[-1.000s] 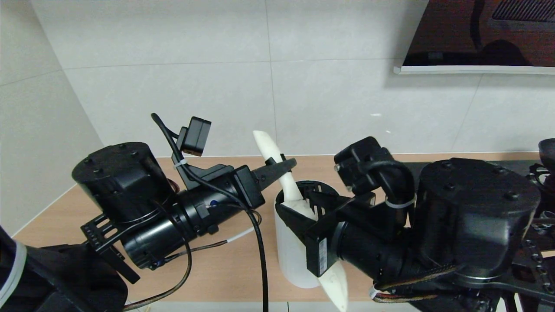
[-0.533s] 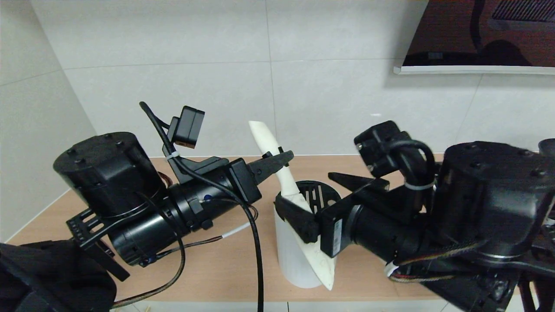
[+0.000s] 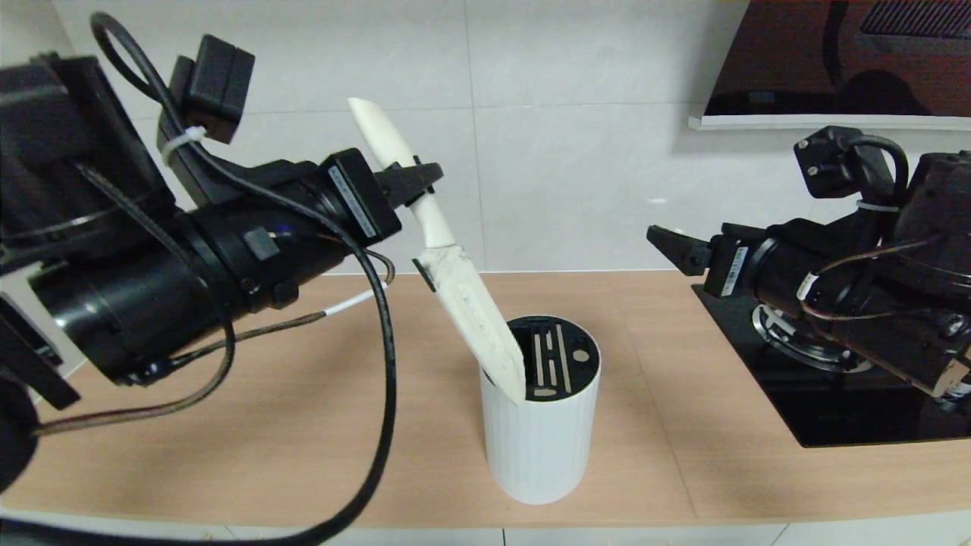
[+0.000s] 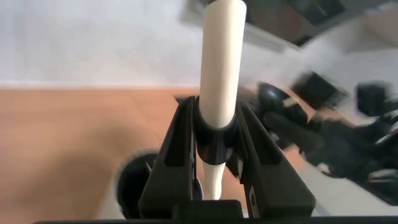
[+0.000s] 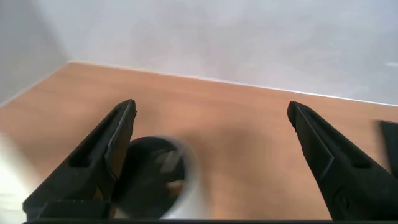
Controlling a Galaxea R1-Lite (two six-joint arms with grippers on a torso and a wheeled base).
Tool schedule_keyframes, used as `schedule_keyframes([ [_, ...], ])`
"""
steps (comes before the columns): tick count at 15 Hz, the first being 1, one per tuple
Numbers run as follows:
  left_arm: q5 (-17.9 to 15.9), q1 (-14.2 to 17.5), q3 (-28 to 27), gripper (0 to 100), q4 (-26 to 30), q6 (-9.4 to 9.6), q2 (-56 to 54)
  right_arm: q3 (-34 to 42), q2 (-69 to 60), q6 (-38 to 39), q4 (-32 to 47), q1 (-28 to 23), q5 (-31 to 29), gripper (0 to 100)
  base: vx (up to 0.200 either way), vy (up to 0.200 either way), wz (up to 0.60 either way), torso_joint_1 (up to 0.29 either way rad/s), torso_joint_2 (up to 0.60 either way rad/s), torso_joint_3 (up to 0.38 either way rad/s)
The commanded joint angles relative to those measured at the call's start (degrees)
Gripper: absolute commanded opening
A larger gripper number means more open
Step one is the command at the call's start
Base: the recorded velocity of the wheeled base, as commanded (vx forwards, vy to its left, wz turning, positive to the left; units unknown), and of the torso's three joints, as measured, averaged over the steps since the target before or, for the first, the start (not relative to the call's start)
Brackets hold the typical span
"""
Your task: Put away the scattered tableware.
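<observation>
One white knife clenched in left gripper, tip at one block, right gripper jaws released.

Tilted white knife in left claw, tip at holder rim; right claw well apart.

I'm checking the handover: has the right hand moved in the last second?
Yes. The right hand has pulled back rightward, away from the white holder, to above the black cooktop.
</observation>
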Motion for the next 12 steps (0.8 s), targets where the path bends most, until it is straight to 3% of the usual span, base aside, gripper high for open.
schedule_keyframes([
  [1,4.0,-1.6,-5.7,0,6.0,2.03,-4.1,1.6,1.2,0.0,-0.2,-3.1,0.3,100,0.0,0.0,0.0,0.0,0.0,0.0],
  [2,6.2,-2.4,-5.1,0,10.0,2.21,-4.9,2.0,1.3,0.0,0.1,-3.1,0.4,100,0.0,0.0,0.0,0.0,0.0,0.0],
  [4,9.9,-5.3,-5.3,0,10.1,2.82,-4.8,2.2,1.6,-0.1,0.0,-3.1,0.3,100,0.0,0.0,0.0,0.0,0.0,0.0],
  [6,18.5,-8.2,-5.8,0,8.8,8.1,-1.9,2.3,1.7,-0.1,0.0,-3.0,0.2,100,0.0,0.0,0.0,0.0,0.0,0.0],
  [9,28.6,-10.4,-5.4,0,-1.6,15.13,4.9,2.7,2.5,-0.2,-0.1,-2.8,0.1,100,0.0,0.0,0.0,0.0,0.0,0.0],
  [10,28.9,-10.4,-5.3,0,-2.1,15.48,5.1,2.7,2.6,-0.2,-0.1,-2.8,0.1,100,0.0,0.0,0.0,0.0,0.0,0.0],
  [11,31.6,-10.6,-5.6,0,-7.4,19.96,7.8,2.9,3.2,-0.4,-0.3,-2.7,0.0,100,0.0,0.0,0.0,0.0,0.0,0.0],
  [12,32.0,-10.6,-6.3,0,-8.7,21.9,8.3,2.8,3.2,-0.4,-0.4,-2.7,-0.1,100,0.0,0.0,0.0,0.0,0.0,0.0],
])
